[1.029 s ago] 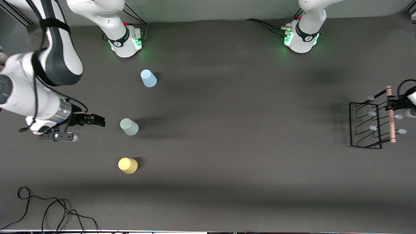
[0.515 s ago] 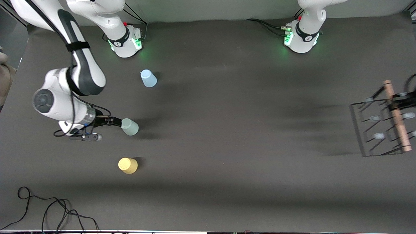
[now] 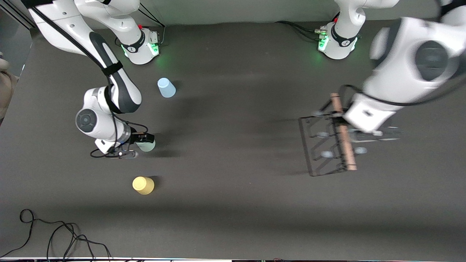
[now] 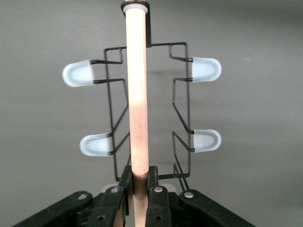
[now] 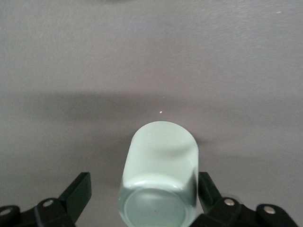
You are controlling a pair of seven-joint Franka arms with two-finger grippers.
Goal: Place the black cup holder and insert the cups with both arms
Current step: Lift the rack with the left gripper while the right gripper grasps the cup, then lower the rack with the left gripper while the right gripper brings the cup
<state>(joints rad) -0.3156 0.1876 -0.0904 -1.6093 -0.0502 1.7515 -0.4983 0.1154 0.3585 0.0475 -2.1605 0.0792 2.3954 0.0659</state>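
Right gripper (image 3: 145, 140): at the right arm's end of the table, low around the mint green cup (image 3: 147, 145); its fingers (image 5: 78, 189) stand spread wide, one on each side of the cup, with a gap showing at one finger. Whether the other finger touches cannot be told.
Mint green cup: upside down on the table (image 3: 233, 203), between the light blue cup and the yellow cup; the right wrist view (image 5: 160, 177) shows its flat base up and plain.
Light blue cup (image 3: 166, 87): upside down, nearest the right arm's base, farther from the front camera than the mint one.
Yellow cup (image 3: 143, 185): upside down, nearest the front camera of the three.
Black cup holder (image 3: 329, 143): held up over the table toward the left arm's end, tilted, casting a shadow beneath.
Left gripper (image 4: 138, 189): clamped shut on the holder's wooden rod (image 4: 137, 94), near one end.
Pegs (image 4: 79, 74): pale-tipped, three seen on each side of the rod.
Writing: a small mark on each arm's base collar, too small to read; none on cups or holder.
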